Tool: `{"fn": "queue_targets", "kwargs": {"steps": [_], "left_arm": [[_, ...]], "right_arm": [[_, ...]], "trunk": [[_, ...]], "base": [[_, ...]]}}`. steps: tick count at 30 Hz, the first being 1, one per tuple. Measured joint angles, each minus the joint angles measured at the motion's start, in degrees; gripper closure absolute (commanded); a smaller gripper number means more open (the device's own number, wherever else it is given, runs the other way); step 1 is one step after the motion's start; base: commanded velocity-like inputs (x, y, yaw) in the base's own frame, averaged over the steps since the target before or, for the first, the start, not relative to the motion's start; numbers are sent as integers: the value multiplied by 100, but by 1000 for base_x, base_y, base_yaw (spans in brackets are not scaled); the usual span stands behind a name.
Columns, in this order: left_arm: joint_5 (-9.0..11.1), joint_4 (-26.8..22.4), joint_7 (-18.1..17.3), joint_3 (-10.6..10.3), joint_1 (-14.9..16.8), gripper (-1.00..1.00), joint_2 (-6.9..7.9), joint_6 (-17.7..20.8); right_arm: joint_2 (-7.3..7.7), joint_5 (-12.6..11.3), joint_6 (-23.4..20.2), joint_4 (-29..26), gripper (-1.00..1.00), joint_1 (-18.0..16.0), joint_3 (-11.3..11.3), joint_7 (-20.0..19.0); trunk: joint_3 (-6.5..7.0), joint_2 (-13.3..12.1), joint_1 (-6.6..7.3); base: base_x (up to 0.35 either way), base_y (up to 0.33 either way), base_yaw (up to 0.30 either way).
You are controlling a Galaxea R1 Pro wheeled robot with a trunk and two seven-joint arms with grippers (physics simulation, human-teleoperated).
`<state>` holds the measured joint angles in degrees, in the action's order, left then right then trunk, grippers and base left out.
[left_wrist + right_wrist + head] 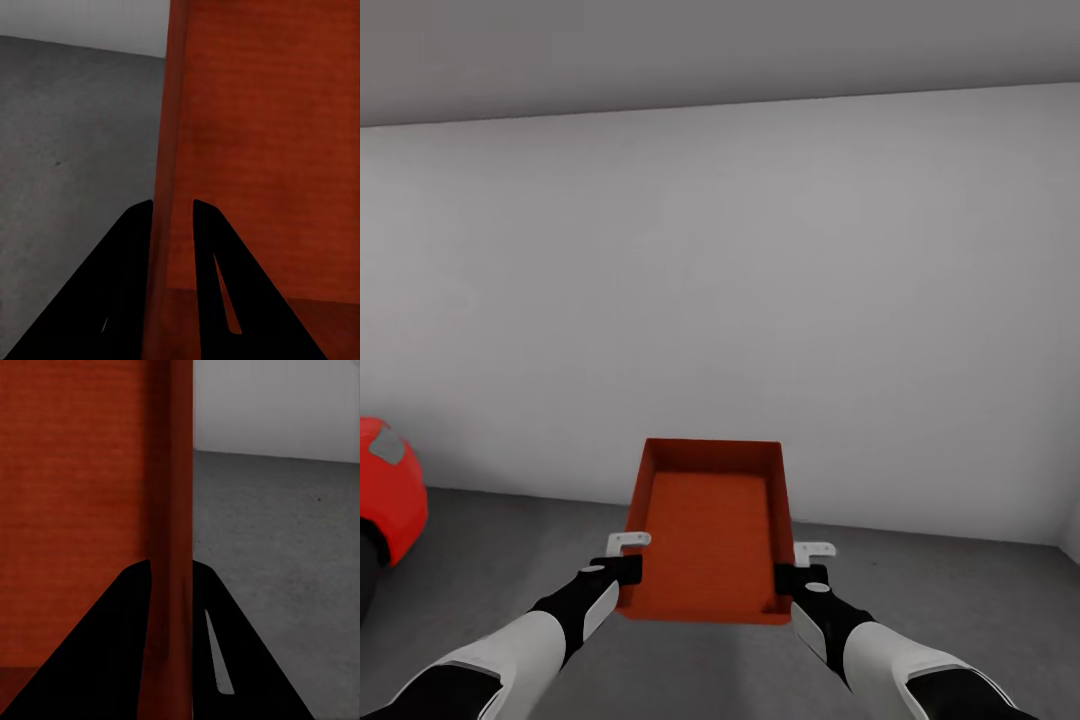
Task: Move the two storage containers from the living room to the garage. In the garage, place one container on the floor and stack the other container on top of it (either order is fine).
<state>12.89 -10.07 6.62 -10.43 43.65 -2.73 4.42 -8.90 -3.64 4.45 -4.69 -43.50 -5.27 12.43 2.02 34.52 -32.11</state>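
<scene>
An orange-red storage container (710,525) hangs in front of me above the dark concrete floor (510,540) of the garage, carried between both arms. My left gripper (628,570) is shut on its left wall near the close corner; the left wrist view has the thin wall (169,150) pinched between the two black fingers (214,247). At the opposite side my right gripper (792,578) is shut on the right wall, and that wall (180,495) runs between its fingers (139,607). The container is open-topped and has nothing in it.
A plain white-grey wall (760,300) stands a short way ahead, meeting the floor behind the container. The front of a red car (385,490) pokes in at the left edge. Bare concrete stretches under and to the right of the container.
</scene>
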Motion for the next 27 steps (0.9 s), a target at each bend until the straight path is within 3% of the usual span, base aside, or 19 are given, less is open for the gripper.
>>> {"fn": "queue_targets", "kwargs": {"steps": [14, 27], "left_arm": [[1, -38, 0, 2, -1, 100, 4, -3], [1, -11, 3, 0, -1, 100, -1, -9]], "right_arm": [[1, -2, 4, -36, 100, 0, -12, 5], [1, 1, 4, -13, 100, -1, -7, 6]], "trunk": [[-1, 0, 0], [0, 0, 0]], "base": [[306, 164, 0], [305, 14, 0]]}}
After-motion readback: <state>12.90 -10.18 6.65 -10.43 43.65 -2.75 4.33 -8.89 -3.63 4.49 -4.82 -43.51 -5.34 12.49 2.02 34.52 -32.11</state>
